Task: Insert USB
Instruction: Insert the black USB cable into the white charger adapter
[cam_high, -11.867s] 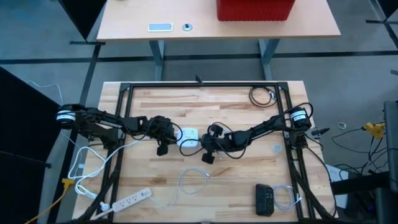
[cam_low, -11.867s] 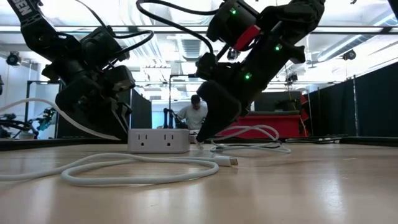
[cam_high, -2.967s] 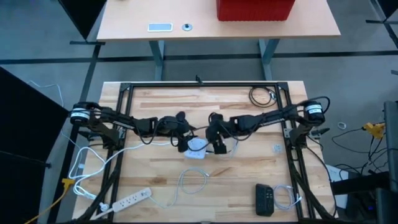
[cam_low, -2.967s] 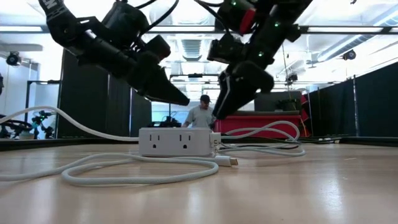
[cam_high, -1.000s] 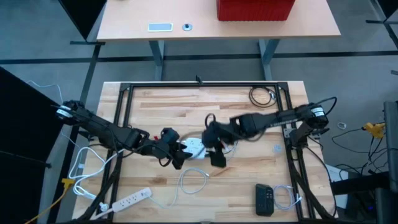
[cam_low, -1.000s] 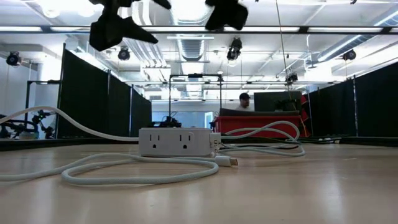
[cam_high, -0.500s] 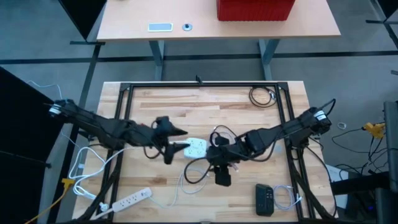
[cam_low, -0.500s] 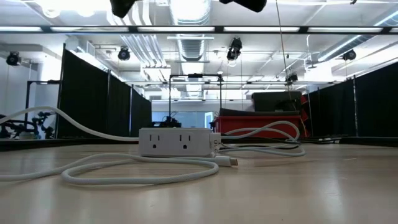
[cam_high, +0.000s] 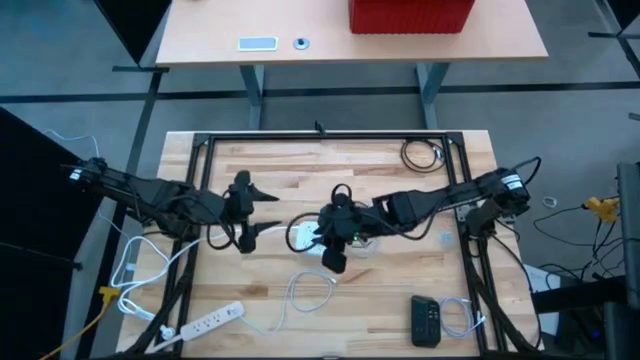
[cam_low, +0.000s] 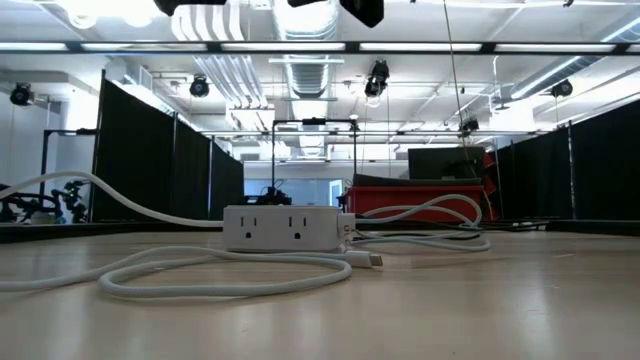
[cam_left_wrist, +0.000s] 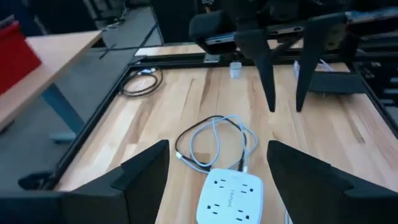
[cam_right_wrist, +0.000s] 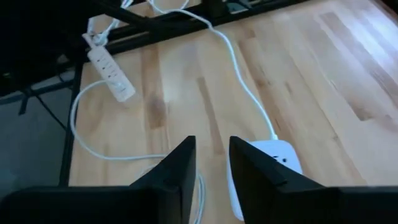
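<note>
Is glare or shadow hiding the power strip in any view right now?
Low view: bright ceiling lights behind, yet the power strip has an evenly lit face with plain sockets. Left wrist view: even light, no glare on it. High view: the right arm overlaps its edge; no strong shadow.

Both arms were dark, slender and many-jointed, with loose black cables looping along their links — each carried a white band near its outer joint. The matte black left gripper (cam_high: 262, 211) and matte black right gripper (cam_high: 322, 240) ended in flat, tapering fingers (cam_left_wrist: 142, 180).
</note>
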